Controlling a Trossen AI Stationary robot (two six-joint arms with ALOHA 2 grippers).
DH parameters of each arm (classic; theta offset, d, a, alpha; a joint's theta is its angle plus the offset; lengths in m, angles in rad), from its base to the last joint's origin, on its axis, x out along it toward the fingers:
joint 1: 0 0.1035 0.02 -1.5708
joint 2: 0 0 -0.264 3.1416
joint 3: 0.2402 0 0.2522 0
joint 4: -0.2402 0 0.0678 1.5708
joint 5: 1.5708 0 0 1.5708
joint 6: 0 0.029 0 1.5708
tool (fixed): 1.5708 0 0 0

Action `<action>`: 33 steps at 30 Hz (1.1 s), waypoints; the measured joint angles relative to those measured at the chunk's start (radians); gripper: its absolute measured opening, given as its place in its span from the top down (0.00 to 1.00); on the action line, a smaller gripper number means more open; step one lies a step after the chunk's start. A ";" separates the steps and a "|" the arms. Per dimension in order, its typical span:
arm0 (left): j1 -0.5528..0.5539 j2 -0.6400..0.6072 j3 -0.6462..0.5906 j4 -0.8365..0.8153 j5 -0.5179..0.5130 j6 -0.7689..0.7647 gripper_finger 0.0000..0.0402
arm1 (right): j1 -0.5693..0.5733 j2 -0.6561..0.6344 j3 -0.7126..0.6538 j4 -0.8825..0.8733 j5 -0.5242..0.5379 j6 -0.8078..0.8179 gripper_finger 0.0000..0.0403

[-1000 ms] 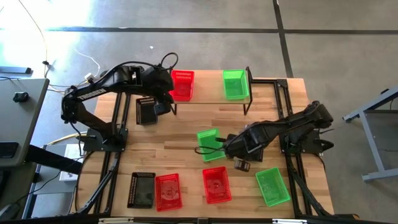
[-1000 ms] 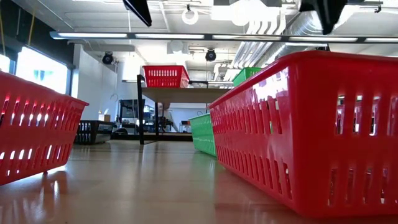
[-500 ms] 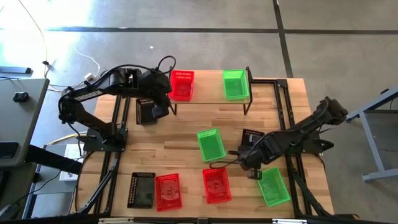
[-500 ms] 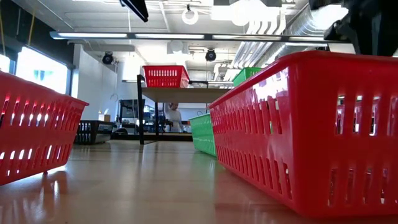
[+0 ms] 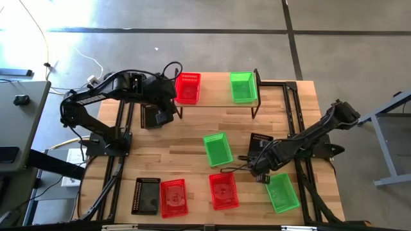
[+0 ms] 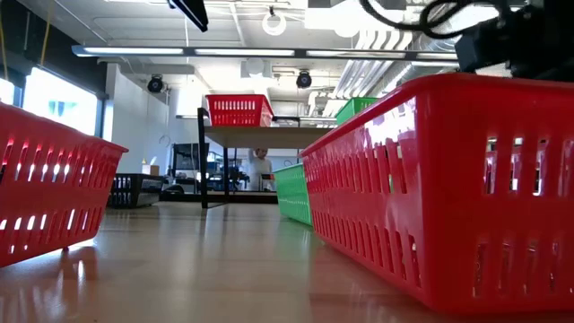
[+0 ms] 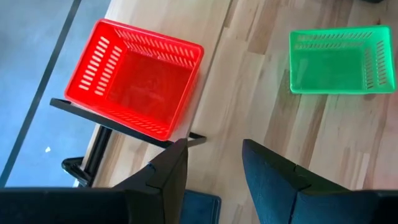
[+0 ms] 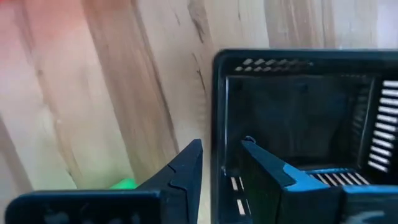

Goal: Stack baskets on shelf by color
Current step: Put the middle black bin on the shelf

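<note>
Two baskets sit on the shelf point(image 5: 215, 104): a red basket point(image 5: 188, 86) and a green basket point(image 5: 243, 86). My right end effector point(image 8: 221, 163) straddles a black basket's point(image 8: 305, 118) wall on the worktop point(image 5: 186, 154), apparently not yet clamped. My left end effector point(image 7: 214, 162) hangs empty, fingers apart, beside the shelf.

1. The black basket point(image 5: 153, 116) left of the shelf point(image 5: 217, 102) is mostly hidden under the left gripper point(image 5: 168, 110).
2. The near red basket point(image 6: 453, 188) is cut off at the low view's right edge.
3. Another black basket point(image 8: 311, 118) runs past the right wrist view's edge.
</note>
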 joint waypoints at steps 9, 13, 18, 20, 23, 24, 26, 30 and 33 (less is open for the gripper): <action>0.000 0.000 0.000 0.000 -0.004 0.000 0.64 | 0.001 0.000 -0.048 0.053 -0.001 0.037 0.77; 0.000 0.000 0.000 0.000 -0.004 0.000 0.64 | 0.001 0.000 -0.075 0.061 -0.003 0.077 0.77; 0.000 0.000 0.000 0.001 -0.004 0.000 0.64 | 0.001 0.000 -0.110 0.098 -0.007 0.126 0.77; 0.000 0.000 0.000 0.001 -0.004 0.009 0.64 | 0.000 0.000 -0.111 0.100 -0.009 0.129 0.79; 0.000 0.000 0.000 0.001 -0.004 0.025 0.64 | -0.006 0.000 -0.111 0.106 -0.032 0.131 0.87; 0.000 0.000 0.000 0.001 -0.004 0.026 0.64 | -0.009 0.000 -0.111 0.111 -0.041 0.130 0.91; 0.000 0.000 0.000 0.001 -0.004 0.031 0.64 | -0.014 0.000 -0.111 0.124 -0.056 0.123 0.97; 0.000 0.001 0.000 0.000 -0.004 0.064 0.64 | -0.016 0.000 -0.111 0.146 -0.098 0.134 0.98; 0.000 0.001 0.000 0.000 -0.004 0.088 0.64 | -0.015 0.000 -0.086 0.141 -0.125 0.157 0.99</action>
